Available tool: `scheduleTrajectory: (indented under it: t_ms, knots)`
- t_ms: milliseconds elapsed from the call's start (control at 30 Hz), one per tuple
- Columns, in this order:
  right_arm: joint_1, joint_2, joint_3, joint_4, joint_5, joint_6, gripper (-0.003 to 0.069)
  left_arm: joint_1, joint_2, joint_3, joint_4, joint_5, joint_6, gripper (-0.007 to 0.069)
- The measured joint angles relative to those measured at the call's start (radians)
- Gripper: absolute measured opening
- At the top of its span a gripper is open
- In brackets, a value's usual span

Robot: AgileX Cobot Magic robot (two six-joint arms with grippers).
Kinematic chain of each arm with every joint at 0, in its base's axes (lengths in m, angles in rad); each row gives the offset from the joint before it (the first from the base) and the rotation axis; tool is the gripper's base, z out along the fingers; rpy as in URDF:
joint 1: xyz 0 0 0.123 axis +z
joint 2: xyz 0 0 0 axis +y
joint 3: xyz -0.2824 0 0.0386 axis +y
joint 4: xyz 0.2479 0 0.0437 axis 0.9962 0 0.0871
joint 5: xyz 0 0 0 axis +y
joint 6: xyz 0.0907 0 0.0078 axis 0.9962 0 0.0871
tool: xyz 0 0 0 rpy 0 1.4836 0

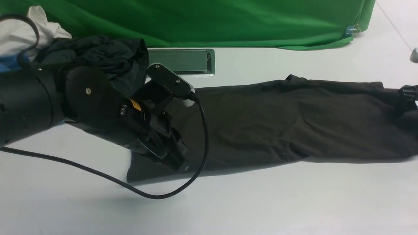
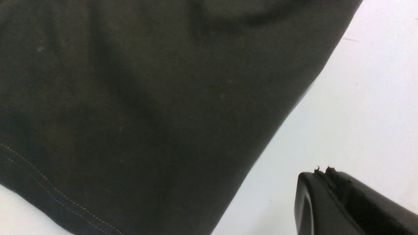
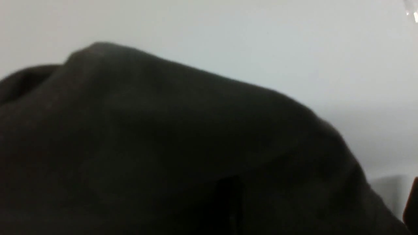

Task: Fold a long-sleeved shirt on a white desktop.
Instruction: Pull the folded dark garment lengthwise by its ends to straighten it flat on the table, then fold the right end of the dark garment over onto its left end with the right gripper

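The shirt (image 1: pixel 248 120) is dark and lies flat and wide across the middle of the white table (image 1: pixel 228 202). It has small wrinkles, and its far edge is bumpy. Its right end goes out of the front view.

Nearest is a black wire (image 1: pixel 156 196), which hangs in a big loop by the left arm (image 1: pixel 107 104). The left gripper (image 2: pixel 323 172) is closed, with its tips together, and holds nothing. The right gripper (image 3: pixel 321 187) is wide open at the right end of the shirt, and one finger is over the dark cloth.

Past the shirt is a hatch (image 1: pixel 181 62) with a silver rim. Left of it are a dark teal heap (image 1: pixel 98 58), a white cloth (image 1: pixel 42 29) and something blue (image 1: pixel 10 62). Farthest back hangs a green cloth (image 1: pixel 209 21).
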State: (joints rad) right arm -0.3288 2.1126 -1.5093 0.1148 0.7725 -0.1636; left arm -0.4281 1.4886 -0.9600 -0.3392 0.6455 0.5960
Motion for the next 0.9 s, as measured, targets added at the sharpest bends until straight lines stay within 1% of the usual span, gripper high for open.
scheduleTrajectory:
  t_ms: [100, 233, 367, 400, 433, 467, 500, 533, 633, 700, 767, 833, 867, 900]
  knots:
    - [0.0, 0.009, 0.0, -0.001, 0.004, 0.009, 0.0683, 0.0, 0.0, 0.0, 0.0, -0.001, 0.0, 0.0018]
    - [0.0, 0.015, -0.002, 0.02, 0.014, 0.008, 0.0627, 0.0, 0.0, 0.0, 0.0, -0.001, 0.001, 0.0018]
    - [-0.007, 0.022, -0.011, 0.084, 0.057, -0.044, 0.0382, 0.0, 0.0, 0.0, 0.0, -0.001, 0.001, 0.0018]
    - [-0.007, 0.022, -0.011, 0.088, 0.06, -0.047, 0.0368, 0.0, 0.0, 0.0, 0.0, -0.001, 0.001, 0.0018]
    - [-0.008, 0.022, -0.011, 0.116, 0.079, -0.068, 0.025, 0.0, 0.0, 0.0, 0.0, -0.001, 0.001, 0.0018]
    - [-0.008, 0.022, -0.011, 0.122, 0.088, -0.076, 0.0221, 0.0, -0.001, 0.0, 0.0, -0.001, 0.001, 0.0018]
    - [-0.008, 0.018, -0.011, 0.135, 0.101, -0.089, 0.0148, 0.0, -0.01, 0.0, 0.0, 0.0, 0.001, 0.0018]
    - [-0.008, 0.012, -0.011, 0.142, 0.113, -0.093, 0.013, 0.0, -0.022, 0.0, 0.0, 0.0, 0.001, 0.0018]
    - [-0.008, -0.02, 0.0, 0.138, 0.153, -0.095, 0.0134, 0.0, -0.082, 0.0, -0.001, 0.002, 0.001, 0.0018]
    - [-0.008, -0.072, 0.003, 0.109, 0.163, -0.089, 0.0134, 0.0, -0.142, 0.0, -0.003, 0.005, 0.001, 0.0018]
    - [-0.009, -0.165, 0.003, 0.042, 0.169, -0.043, 0.0134, 0.0, -0.215, 0.0, -0.003, 0.012, 0.005, 0.0018]
    - [-0.01, -0.207, 0.003, 0.011, 0.182, -0.016, 0.0134, 0.0, -0.249, 0.0, -0.004, 0.017, 0.007, 0.0018]
    - [-0.015, -0.269, 0.003, -0.054, 0.216, 0.028, 0.0134, 0.0, -0.303, 0.0, -0.007, 0.028, 0.007, 0.0018]
    - [-0.019, -0.295, 0.003, -0.074, 0.234, 0.047, 0.0134, 0.0, -0.329, 0.0, -0.007, 0.036, 0.007, 0.0018]
